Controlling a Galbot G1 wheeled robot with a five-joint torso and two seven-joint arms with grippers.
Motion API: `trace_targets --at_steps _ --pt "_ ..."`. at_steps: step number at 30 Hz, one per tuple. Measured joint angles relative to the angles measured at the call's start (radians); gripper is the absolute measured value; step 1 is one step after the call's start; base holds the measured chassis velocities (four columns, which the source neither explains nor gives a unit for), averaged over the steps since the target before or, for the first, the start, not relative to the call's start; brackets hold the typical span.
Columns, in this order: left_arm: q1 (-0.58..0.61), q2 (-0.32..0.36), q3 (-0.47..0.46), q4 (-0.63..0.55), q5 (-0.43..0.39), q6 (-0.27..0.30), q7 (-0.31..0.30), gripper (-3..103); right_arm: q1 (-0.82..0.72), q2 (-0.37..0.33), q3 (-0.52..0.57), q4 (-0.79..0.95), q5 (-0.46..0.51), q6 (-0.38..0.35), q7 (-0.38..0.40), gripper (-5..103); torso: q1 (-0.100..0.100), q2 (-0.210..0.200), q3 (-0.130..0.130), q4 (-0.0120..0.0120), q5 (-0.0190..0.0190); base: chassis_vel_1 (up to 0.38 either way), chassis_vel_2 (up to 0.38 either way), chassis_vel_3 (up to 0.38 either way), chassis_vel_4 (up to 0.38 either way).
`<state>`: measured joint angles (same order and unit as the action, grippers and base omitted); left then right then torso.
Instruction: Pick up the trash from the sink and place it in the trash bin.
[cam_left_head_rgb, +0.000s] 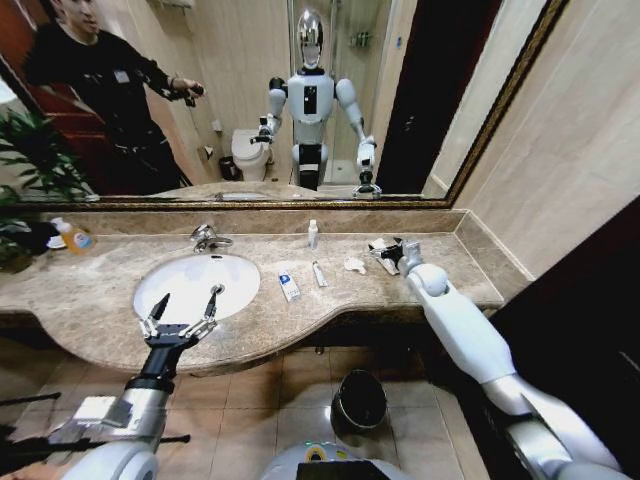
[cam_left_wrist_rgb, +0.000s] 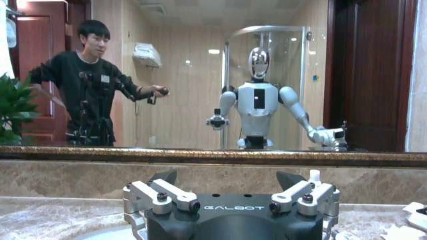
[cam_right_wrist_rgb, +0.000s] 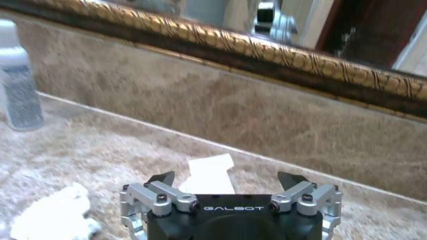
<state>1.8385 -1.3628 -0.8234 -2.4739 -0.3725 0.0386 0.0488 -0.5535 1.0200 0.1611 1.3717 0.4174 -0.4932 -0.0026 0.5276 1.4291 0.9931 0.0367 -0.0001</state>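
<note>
The right claw (cam_left_head_rgb: 385, 251) is low over the back right of the bench (cam_left_head_rgb: 450, 280), fingers spread, with a flat white packet (cam_right_wrist_rgb: 210, 173) lying on the marble between the fingertips. In the right wrist view the packet lies flat and whether the fingers touch it cannot be told. Just beside the claw lies a crumpled tissue (cam_left_head_rgb: 354, 265), also seen in the right wrist view (cam_right_wrist_rgb: 53, 215). Farther toward the sink a slim tube (cam_left_head_rgb: 319, 273) lies on the marble, and next to it a blue-marked box (cam_left_head_rgb: 289, 287) near the basin's rim. A tiny bottle (cam_left_head_rgb: 313, 234) stands upright against the backsplash, behind the tube and box; it also shows in the right wrist view (cam_right_wrist_rgb: 19, 80).

The left claw (cam_left_head_rgb: 186, 306) hangs over the front edge of the sink (cam_left_head_rgb: 235, 262), fingers spread wide, holding nothing. The white oval basin has a chrome faucet (cam_left_head_rgb: 207, 237) behind it. At the far left of the bench an orange bottle (cam_left_head_rgb: 73, 236) stands near a plant (cam_left_head_rgb: 30, 160).

The bin (cam_left_head_rgb: 360, 400) sits on the tiled floor below the bench, in front of the robot and nearer its right arm. A gold-framed mirror (cam_left_head_rgb: 330, 100) runs along the wall above the backsplash.
</note>
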Motion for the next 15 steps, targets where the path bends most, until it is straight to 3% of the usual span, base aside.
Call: trace_targets --at_steps 11,13,15 --pt "0.000 0.000 0.000 0.000 0.000 0.000 0.000 100 0.051 0.029 -0.010 -0.106 0.039 -0.102 -0.046 103 0.000 0.000 0.000 0.0001 0.0002 0.000 0.000 0.000 0.000" --pt "0.000 0.000 0.000 0.000 0.000 0.000 0.000 100 0.067 0.036 -0.010 -0.135 0.066 -0.106 -0.047 95 0.000 0.000 0.000 0.0001 -0.0002 0.000 0.000 0.000 0.000" --pt "0.000 0.000 0.000 0.000 0.000 0.000 0.000 100 0.072 0.037 -0.010 -0.141 0.073 -0.106 -0.047 95 0.000 0.000 0.000 0.0002 0.0000 0.000 0.000 0.000 0.000"
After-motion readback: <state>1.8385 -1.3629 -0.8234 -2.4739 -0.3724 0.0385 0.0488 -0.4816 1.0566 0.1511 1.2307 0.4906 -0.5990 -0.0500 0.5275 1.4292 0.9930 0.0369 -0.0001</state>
